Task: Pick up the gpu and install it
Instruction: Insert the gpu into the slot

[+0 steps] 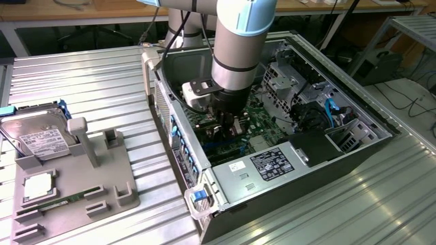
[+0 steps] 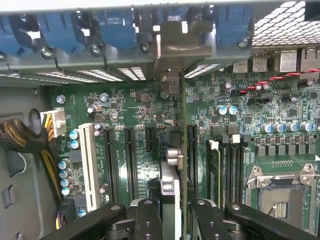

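Note:
In the wrist view the gpu [image 2: 183, 150] appears edge-on as a thin card standing upright over the green motherboard [image 2: 135, 105]. Its metal bracket [image 2: 180, 47] reaches the rear slot openings of the case. The card's lower edge lines up with a long black expansion slot [image 2: 192, 155]; I cannot tell whether it is seated. My gripper [image 2: 176, 215] is shut on the gpu, one black finger [image 2: 149, 217] on each side of it. In the exterior view my gripper [image 1: 228, 122] reaches down inside the open computer case [image 1: 286, 168].
Other black slots [image 2: 131, 155], the memory slots [image 2: 225, 165] and the CPU socket [image 2: 280, 200] flank the card. Cables [image 2: 30, 140] lie close by. At the exterior view's left, a grey holder [image 1: 75, 189] carries a hard drive [image 1: 38, 135] and a green memory stick [image 1: 58, 201].

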You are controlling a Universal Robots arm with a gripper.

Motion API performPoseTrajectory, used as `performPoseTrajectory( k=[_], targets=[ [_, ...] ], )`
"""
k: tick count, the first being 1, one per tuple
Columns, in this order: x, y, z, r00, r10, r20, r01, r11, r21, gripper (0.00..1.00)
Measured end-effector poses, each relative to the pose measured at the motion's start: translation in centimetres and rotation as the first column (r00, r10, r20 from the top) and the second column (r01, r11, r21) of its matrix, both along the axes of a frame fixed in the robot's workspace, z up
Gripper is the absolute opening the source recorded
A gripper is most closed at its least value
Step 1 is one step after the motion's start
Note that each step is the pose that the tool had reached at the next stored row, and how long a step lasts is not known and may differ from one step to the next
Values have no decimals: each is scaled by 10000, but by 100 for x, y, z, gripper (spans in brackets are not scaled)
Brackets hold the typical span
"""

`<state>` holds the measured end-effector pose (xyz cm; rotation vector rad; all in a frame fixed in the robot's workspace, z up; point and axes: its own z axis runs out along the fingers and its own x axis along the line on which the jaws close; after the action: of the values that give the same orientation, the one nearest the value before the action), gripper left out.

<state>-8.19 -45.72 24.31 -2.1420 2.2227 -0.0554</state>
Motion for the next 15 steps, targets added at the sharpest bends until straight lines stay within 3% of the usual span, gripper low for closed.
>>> performPoseTrajectory(
  k=[8, 15],
  targets=[
    [0, -17, -3, 10000, 38, -1, -38, 10000, -1, 28],
    [-1, -18, -65, 10000, 94, -6, -94, 10000, -11, 28]
  ],
)
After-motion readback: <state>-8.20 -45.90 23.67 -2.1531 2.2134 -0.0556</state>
